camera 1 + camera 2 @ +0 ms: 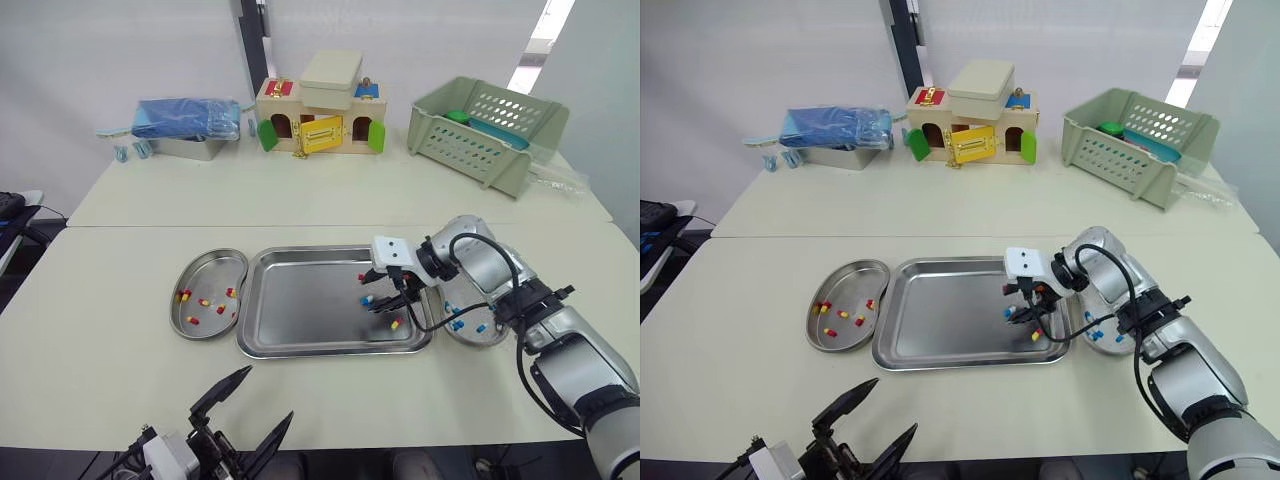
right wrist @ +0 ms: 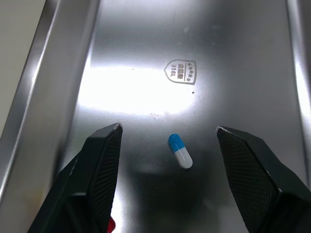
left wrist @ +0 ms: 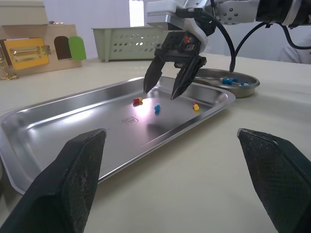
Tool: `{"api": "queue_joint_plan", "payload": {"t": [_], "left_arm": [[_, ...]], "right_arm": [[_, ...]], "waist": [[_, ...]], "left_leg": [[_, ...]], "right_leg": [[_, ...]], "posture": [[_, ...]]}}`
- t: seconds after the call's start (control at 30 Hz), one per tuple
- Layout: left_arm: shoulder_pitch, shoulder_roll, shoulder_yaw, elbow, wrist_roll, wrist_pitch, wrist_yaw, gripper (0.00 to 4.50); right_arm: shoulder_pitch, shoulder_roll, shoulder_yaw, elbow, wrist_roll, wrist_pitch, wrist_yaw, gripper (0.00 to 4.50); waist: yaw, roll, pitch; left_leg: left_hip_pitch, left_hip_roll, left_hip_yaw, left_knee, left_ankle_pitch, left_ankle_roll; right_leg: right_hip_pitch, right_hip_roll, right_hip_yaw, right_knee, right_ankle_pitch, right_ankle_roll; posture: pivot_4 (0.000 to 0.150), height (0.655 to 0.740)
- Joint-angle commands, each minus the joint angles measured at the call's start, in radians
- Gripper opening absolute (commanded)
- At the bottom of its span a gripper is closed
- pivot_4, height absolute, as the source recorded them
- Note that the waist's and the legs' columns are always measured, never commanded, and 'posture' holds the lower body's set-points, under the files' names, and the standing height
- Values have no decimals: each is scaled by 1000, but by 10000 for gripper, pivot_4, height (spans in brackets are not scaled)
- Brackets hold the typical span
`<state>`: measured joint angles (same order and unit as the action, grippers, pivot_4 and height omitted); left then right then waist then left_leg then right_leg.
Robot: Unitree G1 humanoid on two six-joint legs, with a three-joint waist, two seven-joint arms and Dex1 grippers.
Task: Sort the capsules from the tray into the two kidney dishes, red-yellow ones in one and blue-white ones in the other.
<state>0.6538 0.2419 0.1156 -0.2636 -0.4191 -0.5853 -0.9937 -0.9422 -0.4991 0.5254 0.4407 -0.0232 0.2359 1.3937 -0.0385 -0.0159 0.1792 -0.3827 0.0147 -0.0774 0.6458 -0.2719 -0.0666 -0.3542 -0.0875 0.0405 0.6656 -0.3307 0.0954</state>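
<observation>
right hand wide open over a blue-white capsule

the right hand (image 1: pixel 390 303) hung just over the right end of the tray (image 1: pixel 300 305), a little right of the middle of the frame. its two black fingers were spread wide and held nothing. a blue-white capsule (image 2: pixel 180 150) lay flat on the tray floor between the fingers, touching neither one. two red-yellow capsules (image 1: pixel 394 324) lay near it on the tray. the left dish (image 1: pixel 205 268), left of the middle, held more red-yellow ones. the right dish (image 1: pixel 470 337), at the tray's right end, held blue-white ones. the left hand (image 1: pixel 268 393) was at the bottom of the frame, by the near edge of the bench (image 1: pixel 120 330), wide open and empty.
</observation>
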Motion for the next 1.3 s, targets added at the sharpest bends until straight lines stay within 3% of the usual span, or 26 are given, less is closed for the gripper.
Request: {"api": "queue_joint_plan", "payload": {"t": [0.03, 0.2, 0.3, 0.67, 0.83, 0.93, 1.13, 1.3], "left_arm": [[19, 11, -20, -5, 5, -34, 17, 45000], [29, 26, -40, -7, 6, -43, 36, 45000], [32, 33, -47, -3, 4, -49, 45, 45000], [31, 43, -80, 51, -9, -117, 42, 45000], [21, 52, -93, 61, -13, -132, 43, 45000], [13, 59, -108, 60, -17, -142, 37, 45000], [6, 86, -157, 68, -32, -180, -4, 45000], [-27, 112, -199, 75, -54, -194, -39, 45000]], "right_arm": [[-23, 17, -6, 34, -34, -42, -9, 32195], [-28, 43, -5, 101, -76, -72, -23, 32195], [-27, 44, -2, 127, -97, -86, -19, 27212], [-13, 43, -20, 112, -86, -89, -3, 44], [8, 31, -54, 58, -50, -81, 0, 27], [74, -28, -123, -79, 17, -35, 30, 27], [234, -219, -298, -377, 178, 142, 64, 27], [372, -397, -452, -451, 242, 210, 53, 27]], "waist": [[0, 0, 0], [-3, 0, 0], [-3, 0, 0], [-3, 0, 0], [-3, 0, 0], [0, 1, 0], [9, 1, 0], [9, 1, 0]], "left_leg": [[0, 0, 0, 0, 0, 0], [0, 0, 0, 0, 0, 0], [0, 0, 0, 0, 0, 0], [1, 0, 0, 0, 0, 0], [0, 0, 0, 0, 0, 0], [0, 0, 0, 0, 0, 0], [-1, 0, -1, 0, 0, 0], [-1, 0, -1, 0, 0, 0]], "right_leg": [[0, 0, 0, 0, 0, 0], [0, 0, 0, 0, 0, 0], [0, 0, 0, 0, 0, 0], [0, 0, 0, 0, 0, 0], [0, 0, 0, 0, 0, 0], [0, 0, 0, 0, 0, 0], [1, 0, -1, -1, 0, 0], [1, 0, -1, -1, 0, 0]], "posture": [[1500, 7400], [1500, 7400], [1500, 7400], [1500, 7400], [1500, 7400], [1500, 7400], [1500, 7400], [1500, 7400]]}}
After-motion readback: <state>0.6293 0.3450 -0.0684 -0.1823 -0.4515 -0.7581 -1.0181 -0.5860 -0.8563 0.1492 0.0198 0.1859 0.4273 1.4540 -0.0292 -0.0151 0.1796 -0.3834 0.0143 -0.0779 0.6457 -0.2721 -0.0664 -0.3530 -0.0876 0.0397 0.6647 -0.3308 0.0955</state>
